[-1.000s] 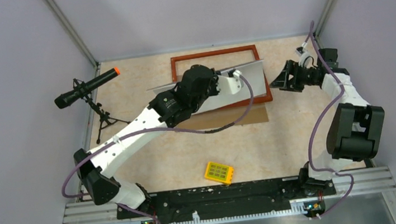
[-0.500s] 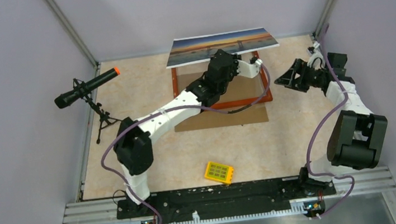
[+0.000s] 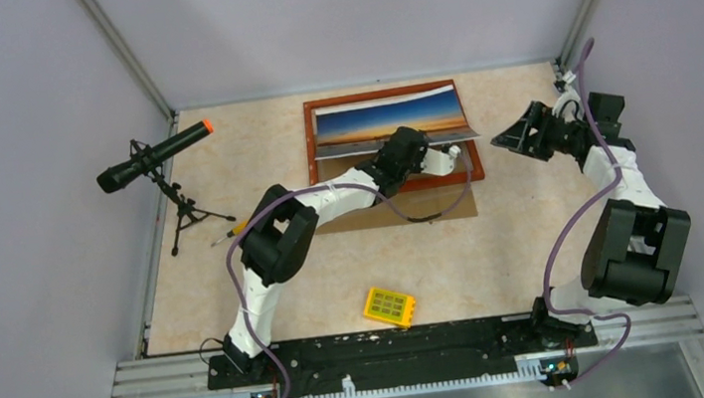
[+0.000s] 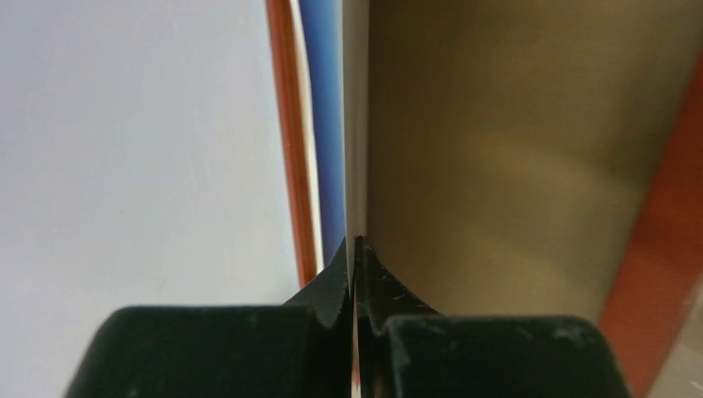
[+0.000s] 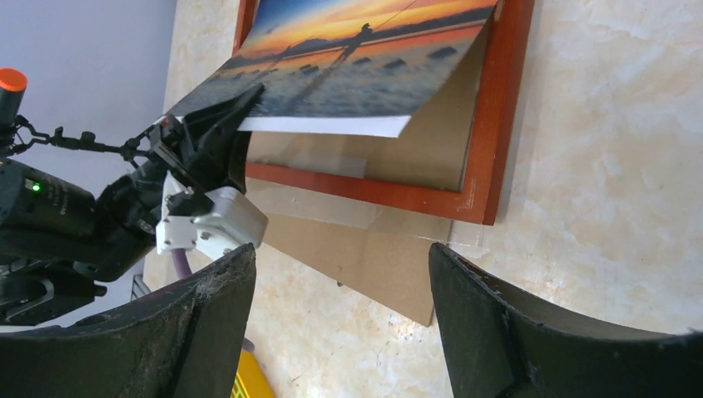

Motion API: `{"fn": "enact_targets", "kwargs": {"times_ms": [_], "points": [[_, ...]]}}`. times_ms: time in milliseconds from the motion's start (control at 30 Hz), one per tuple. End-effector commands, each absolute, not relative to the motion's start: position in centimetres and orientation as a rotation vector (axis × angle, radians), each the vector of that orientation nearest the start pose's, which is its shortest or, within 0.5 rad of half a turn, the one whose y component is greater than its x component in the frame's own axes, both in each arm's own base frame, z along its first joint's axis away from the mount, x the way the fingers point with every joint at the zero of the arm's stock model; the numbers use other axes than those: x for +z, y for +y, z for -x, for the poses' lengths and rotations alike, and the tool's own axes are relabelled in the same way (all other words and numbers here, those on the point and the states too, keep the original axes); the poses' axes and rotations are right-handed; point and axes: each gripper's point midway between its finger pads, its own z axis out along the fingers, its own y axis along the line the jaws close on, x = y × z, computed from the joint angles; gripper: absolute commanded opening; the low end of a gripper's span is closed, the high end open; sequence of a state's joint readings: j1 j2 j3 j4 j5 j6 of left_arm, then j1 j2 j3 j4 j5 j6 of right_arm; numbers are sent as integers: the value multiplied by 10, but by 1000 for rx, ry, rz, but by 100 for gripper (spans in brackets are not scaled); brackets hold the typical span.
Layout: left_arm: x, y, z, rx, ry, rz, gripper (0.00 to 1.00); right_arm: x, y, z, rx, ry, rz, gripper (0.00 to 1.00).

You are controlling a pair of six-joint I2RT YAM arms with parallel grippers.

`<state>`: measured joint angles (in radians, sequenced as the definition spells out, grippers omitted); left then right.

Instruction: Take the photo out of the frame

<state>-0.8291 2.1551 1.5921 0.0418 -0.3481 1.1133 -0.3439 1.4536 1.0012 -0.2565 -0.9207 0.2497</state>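
The photo [image 3: 388,115], an orange sunset under a blue sky, lies face up and curved over the frame [image 3: 312,153], a reddish-brown wooden rectangle at the back of the table. My left gripper [image 3: 389,141] is shut on the photo's near edge. In the left wrist view its jaws [image 4: 355,249] pinch the thin sheet [image 4: 332,124] edge-on. My right gripper [image 3: 503,140] is open and empty just right of the frame. The right wrist view shows the photo [image 5: 356,66] lifted off the frame [image 5: 497,124], with the left gripper [image 5: 236,112] at its near left edge.
A plain brown backing board [image 3: 429,208] lies on the table, partly under the frame's near edge. A yellow block [image 3: 388,307] sits near the front. A black telescope on a tripod [image 3: 151,157] stands at the left. Walls enclose the table.
The left arm turned the photo from white back up to picture side up, raised it toward the back wall, then lowered it over the frame. The right gripper shifted slightly.
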Motion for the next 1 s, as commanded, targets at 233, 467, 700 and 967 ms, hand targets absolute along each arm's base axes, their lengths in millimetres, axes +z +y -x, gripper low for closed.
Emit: {"fn": "enact_targets", "kwargs": {"times_ms": [233,467,700,967], "points": [[93,-376,-463,401,1451,-1654,7,183,22,-371,998,2084,-130,75],[103,-379,-430,171,1552,-1723,63,182,22,-371,998,2084,-127,75],[118,-378,-412,-10,1633,-1755,87,182,23,-370,1007,2083,-125,75],[115,-369,-419,-138,1741,-1696,88,181,23,-369,1006,2085,-125,75]]}}
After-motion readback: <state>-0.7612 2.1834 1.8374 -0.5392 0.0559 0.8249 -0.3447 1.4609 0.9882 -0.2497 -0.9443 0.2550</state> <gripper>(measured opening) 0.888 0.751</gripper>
